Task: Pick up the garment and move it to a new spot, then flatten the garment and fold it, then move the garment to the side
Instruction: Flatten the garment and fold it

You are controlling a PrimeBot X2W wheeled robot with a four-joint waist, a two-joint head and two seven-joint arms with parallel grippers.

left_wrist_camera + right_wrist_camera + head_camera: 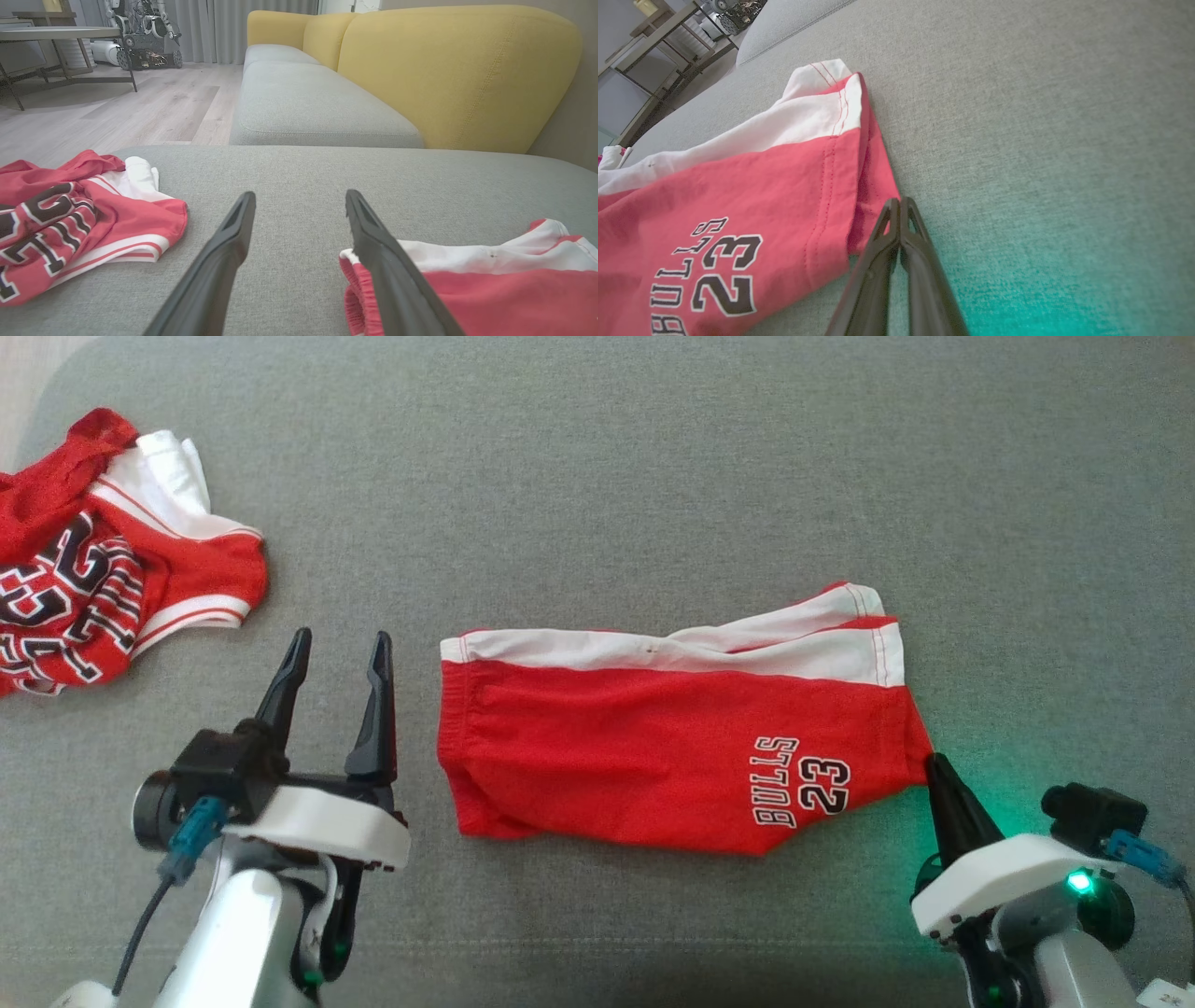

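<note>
The garment, red shorts [672, 747] with a white band and "BULLS 23" print, lies folded and flat mid-cushion. My right gripper [934, 763] is shut at its lower right corner, which is drawn to a point between the closed fingertips. The right wrist view shows the same: the right gripper [899, 201] meets the tip of the red fabric [738, 186], whose edge runs taut to it. My left gripper [341, 637] stands open just left of the waistband, holding nothing. The left wrist view shows this gripper [300, 196] beside the shorts' elastic edge [490, 289].
A crumpled red and white jersey [112, 588] lies at the far left of the grey cushion [597, 476]. Beyond it are a yellow backrest [444, 70], another grey seat, wooden floor and a table [56, 32].
</note>
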